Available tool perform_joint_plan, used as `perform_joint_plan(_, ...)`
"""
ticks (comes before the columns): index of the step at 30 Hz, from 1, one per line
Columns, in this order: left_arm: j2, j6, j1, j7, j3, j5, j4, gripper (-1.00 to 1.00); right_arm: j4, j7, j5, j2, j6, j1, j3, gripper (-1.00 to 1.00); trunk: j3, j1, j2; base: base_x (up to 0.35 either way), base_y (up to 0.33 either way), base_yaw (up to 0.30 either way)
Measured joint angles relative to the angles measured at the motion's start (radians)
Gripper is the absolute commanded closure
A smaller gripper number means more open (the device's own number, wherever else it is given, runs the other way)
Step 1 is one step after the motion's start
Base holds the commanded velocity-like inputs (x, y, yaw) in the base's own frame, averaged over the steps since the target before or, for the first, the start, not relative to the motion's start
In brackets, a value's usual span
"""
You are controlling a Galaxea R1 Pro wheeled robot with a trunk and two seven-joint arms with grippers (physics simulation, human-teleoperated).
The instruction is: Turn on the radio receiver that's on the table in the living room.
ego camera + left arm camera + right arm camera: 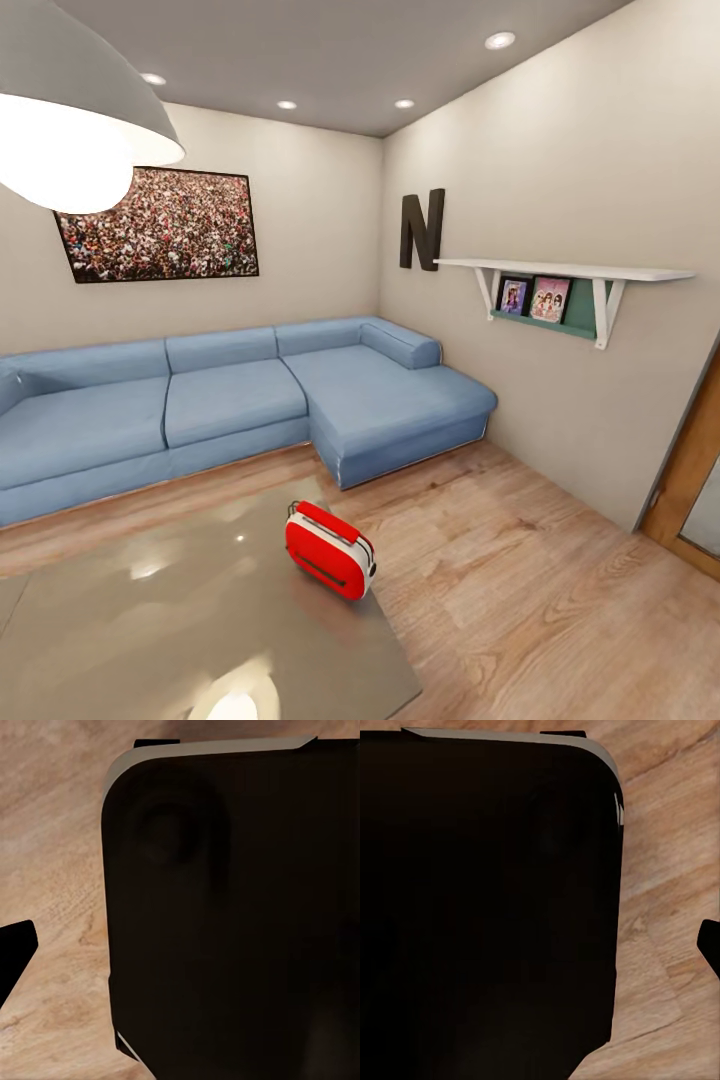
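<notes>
From the head camera I see the radio [330, 549] standing upright on the glossy worktop [150, 620], near its right edge, with the blue sofa [230, 400] beyond it. Both wrist cameras show a dark panel [240, 922] over wood floor [667, 915]; I cannot tell either tool's state.

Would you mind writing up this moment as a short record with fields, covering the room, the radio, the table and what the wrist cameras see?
room: living room with blue L-shaped sofa, crowd photo, black letter N, wall shelf
radio receiver: red and white, standing on the table, near its far right edge
table: glossy grey-beige top, reflecting the lamp
floor: light wood
wrist views: dark rounded body above wood floor
grippers: state cannot be told
</notes>
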State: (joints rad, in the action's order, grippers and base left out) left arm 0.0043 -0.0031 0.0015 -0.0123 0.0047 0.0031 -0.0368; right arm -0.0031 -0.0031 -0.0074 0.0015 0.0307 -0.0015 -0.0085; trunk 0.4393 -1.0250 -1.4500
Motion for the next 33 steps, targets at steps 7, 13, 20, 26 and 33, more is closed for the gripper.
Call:
perform_joint_plan(7, 0.0, 0.0, 0.0, 0.0, 0.0, 0.0, 0.0, -1.0, 0.0, 0.0, 0.002, 0.0, 0.001, 0.0, 0.001, -1.0, 0.0, 0.0, 0.0, 0.173, -0.124, 0.0)
perform_joint_plan(13, 0.0, 0.0, 0.0, 0.0, 0.0, 0.0, 0.0, -1.0, 0.0, 0.0, 0.003, 0.0, 0.001, 0.0, 0.001, -1.0, 0.0, 0.0, 0.0, 0.234, -0.178, 0.0)
perform_joint_plan(20, 0.0, 0.0, 0.0, 0.0, 0.0, 0.0, 0.0, -1.0, 0.0, 0.0, 0.003, 0.0, 0.001, 0.0, 0.001, -1.0, 0.0, 0.0, 0.0, 0.238, -0.182, 0.0)
perform_joint_plan(26, 0.0, 0.0, 0.0, 0.0, 0.0, 0.0, 0.0, -1.0, 0.0, 0.0, 0.002, 0.0, 0.001, 0.0, 0.001, -1.0, 0.0, 0.0, 0.0, 0.238, -0.182, 0.0)
perform_joint_plan(33, 0.0, -0.001, 0.0, 0.0, 0.0, 0.0, 0.0, -1.0, 0.0, 0.0, 0.002, 0.0, 0.001, 0.0, 0.001, -1.0, 0.0, 0.0, 0.0, 0.138, -0.096, 0.0)
